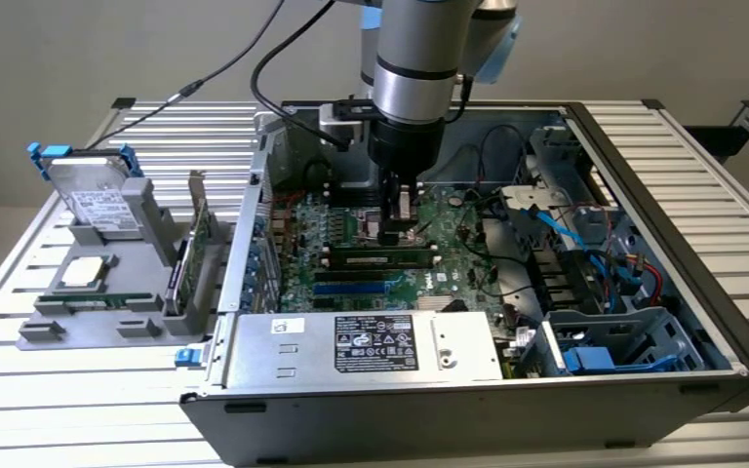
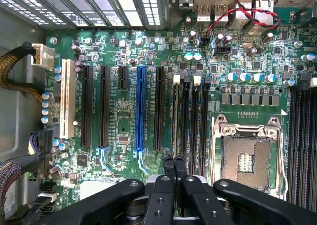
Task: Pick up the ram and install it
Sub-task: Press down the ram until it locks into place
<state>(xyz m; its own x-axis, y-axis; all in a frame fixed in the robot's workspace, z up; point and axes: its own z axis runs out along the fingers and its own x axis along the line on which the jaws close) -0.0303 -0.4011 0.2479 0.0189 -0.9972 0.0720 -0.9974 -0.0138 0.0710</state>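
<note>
Open PC case [image 1: 348,419], green motherboard [image 1: 299,229] inside, power supply [image 1: 374,341] at the board's 6 o'clock in the exterior view. Gripper [image 1: 398,237] is down over the board, pinched tight on the ram [image 1: 362,260], which stands in a black slot at 12 o'clock from the supply.

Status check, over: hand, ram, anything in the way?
Hand shut on the ram. Ram on edge, in line with the slots beside the empty socket. Red and black wires well clear.

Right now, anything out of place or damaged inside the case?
Nothing looks damaged or askew. The ram sits straight on the board by the shut gripper. Only oddity: the processor socket is empty.
</note>
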